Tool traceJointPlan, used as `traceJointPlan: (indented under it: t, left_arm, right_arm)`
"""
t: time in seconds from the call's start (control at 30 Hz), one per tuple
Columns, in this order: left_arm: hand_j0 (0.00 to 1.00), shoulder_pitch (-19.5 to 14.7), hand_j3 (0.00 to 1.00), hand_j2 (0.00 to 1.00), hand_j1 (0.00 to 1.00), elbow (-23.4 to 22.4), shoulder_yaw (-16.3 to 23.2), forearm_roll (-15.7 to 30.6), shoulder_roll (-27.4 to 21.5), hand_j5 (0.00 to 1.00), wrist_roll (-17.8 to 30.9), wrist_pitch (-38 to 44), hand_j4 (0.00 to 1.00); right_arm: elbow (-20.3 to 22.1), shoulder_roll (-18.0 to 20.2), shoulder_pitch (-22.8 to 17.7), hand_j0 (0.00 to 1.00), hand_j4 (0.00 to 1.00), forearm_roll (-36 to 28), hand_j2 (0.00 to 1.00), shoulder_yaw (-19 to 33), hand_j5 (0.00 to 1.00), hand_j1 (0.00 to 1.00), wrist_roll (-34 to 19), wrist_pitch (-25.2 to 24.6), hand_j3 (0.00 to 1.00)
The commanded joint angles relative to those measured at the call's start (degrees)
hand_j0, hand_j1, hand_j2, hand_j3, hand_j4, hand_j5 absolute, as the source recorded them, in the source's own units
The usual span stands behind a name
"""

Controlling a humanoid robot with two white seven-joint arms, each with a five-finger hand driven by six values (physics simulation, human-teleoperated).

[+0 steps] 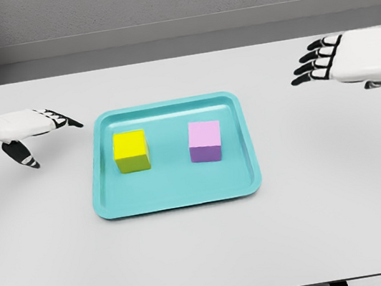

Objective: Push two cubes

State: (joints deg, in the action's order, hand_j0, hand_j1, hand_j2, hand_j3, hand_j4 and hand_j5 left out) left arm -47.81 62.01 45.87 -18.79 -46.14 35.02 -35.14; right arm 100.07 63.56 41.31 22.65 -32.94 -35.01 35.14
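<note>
Head view shows me the job hasn't really begun, as far as I can judge. The yellow cube (pixel 131 152) sits on the left half of the teal tray (pixel 176 192), the purple cube (pixel 205 141) on the right half, both flat on the tray floor, well apart from each other w/ a clear gap between, and neither touching the rim. The tray lies mid-table on the white table (pixel 208 256). My left hand (pixel 26 133) hovers just beside the tray's upper-left corner, fingers stretched out toward the tray, thumb hanging down, holding nothing, no contact w/ tray or cube that I can see. My right hand (pixel 351 58) is out near the table's far right, well apart from the tray, fingers straight and slightly spread, pointing left, also empty. So I'd say both pushes are left to do: yellow looks like the left hand's job, purple the right's, and each hand has to get over the tray rim first.
</note>
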Motion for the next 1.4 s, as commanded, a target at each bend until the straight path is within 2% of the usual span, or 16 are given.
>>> traceJointPlan:
  t: [0.0,0.03,0.07,0.17,0.23,0.37,0.43,0.47,0.5,0.67,0.77,0.93,1.0,1.07,1.2,1.37]
  left_arm:
    - [1.0,-0.1,1.0,1.0,1.0,0.0,-0.1,0.2,-0.1,1.0,0.0,0.1,1.0]
    - [0.99,0.0,0.99,0.99,0.99,0.0,-0.1,0.2,-0.1,0.99,0.0,0.1,0.99]
    - [0.92,-0.1,0.92,0.92,0.92,0.0,-0.1,0.2,0.0,0.92,0.0,0.1,0.92]
    - [0.21,-0.1,0.21,0.21,0.21,0.6,0.2,0.0,0.3,0.21,0.0,0.1,0.21]
    - [0.03,-0.1,0.03,0.03,0.03,1.3,0.2,0.1,0.7,0.03,0.0,0.1,0.03]
    - [0.0,0.1,0.0,0.0,0.0,2.4,0.7,0.0,0.8,0.0,0.0,0.1,0.0]
    - [0.0,-0.1,0.0,0.0,0.0,5.3,0.8,-0.1,2.3,0.0,0.0,0.1,0.0]
    - [0.0,0.4,0.0,0.0,0.0,8.8,1.0,-0.1,2.1,0.0,0.0,0.1,0.0]
    - [0.0,0.4,0.0,0.0,0.0,10.1,1.4,-0.2,1.8,0.0,0.0,0.1,0.0]
    - [0.0,0.5,0.0,0.0,0.0,10.4,1.9,-0.2,2.2,0.0,0.0,0.1,0.0]
    - [0.0,0.4,0.0,0.0,0.0,10.4,2.6,-0.3,3.6,0.0,0.0,0.1,0.0]
    - [0.0,0.5,0.0,0.0,0.0,10.4,3.5,-0.3,4.6,0.0,0.0,0.1,0.0]
    - [0.0,0.5,0.0,0.0,0.0,10.4,3.5,-0.3,5.6,0.0,0.0,0.1,0.0]
    - [0.0,0.5,0.0,0.0,0.0,10.4,3.5,-0.4,5.6,0.0,0.0,0.1,0.0]
    - [0.0,0.5,0.0,0.0,0.0,10.4,3.5,-0.4,5.6,0.0,0.0,0.1,0.0]
    - [0.0,0.5,0.0,0.0,0.0,10.2,3.5,-1.8,7.1,0.0,0.0,0.1,0.0]
  right_arm:
    - [0.1,-0.3,0.0,1.0,1.0,-0.2,1.0,-0.4,1.0,1.0,0.0,-0.1,1.0]
    - [0.0,-0.3,0.0,1.0,1.0,-0.4,1.0,-0.4,1.0,1.0,0.0,-0.1,1.0]
    - [0.0,-0.3,0.0,1.0,1.0,-0.5,1.0,-0.4,1.0,1.0,0.0,-0.1,1.0]
    - [-0.1,-1.1,0.0,0.99,0.99,-0.5,0.99,-0.5,0.99,0.99,0.0,-0.1,0.99]
    - [0.1,-1.2,0.6,0.31,0.31,-0.5,0.31,-1.9,0.31,0.31,0.0,-0.1,0.31]
    - [0.0,-6.3,4.6,0.25,0.25,-0.1,0.25,-11.0,0.25,0.25,0.0,-0.1,0.25]
    - [0.0,-7.5,4.8,0.1,0.1,2.2,0.1,-13.2,0.1,0.1,0.0,-0.1,0.1]
    - [0.0,-8.4,4.8,0.1,0.1,3.6,0.1,-14.4,0.1,0.1,0.0,-0.1,0.1]
    - [0.0,-8.6,5.0,0.1,0.1,4.9,0.1,-14.7,0.1,0.1,0.0,-0.1,0.1]
    - [-0.8,-12.8,7.3,0.1,0.1,8.4,0.1,-19.2,0.1,0.1,0.0,-0.1,0.1]
    - [-1.8,-14.3,7.6,0.11,0.11,9.6,0.11,-19.8,0.11,0.11,0.0,-0.1,0.11]
    - [-5.5,-17.3,9.1,0.13,0.13,9.7,0.13,-20.2,0.13,0.13,0.0,-0.1,0.13]
    - [-8.4,-19.4,10.3,0.13,0.13,10.0,0.13,-21.9,0.13,0.13,0.0,-0.1,0.13]
    - [-11.7,-22.0,11.1,0.13,0.13,11.8,0.13,-23.2,0.13,0.13,0.0,-0.1,0.13]
    - [-14.9,-25.3,11.6,0.13,0.13,14.3,0.13,-25.5,0.13,0.13,0.0,-0.1,0.13]
    - [-18.2,-26.9,12.4,0.15,0.15,14.3,0.15,-25.7,0.15,0.15,0.0,-0.1,0.15]
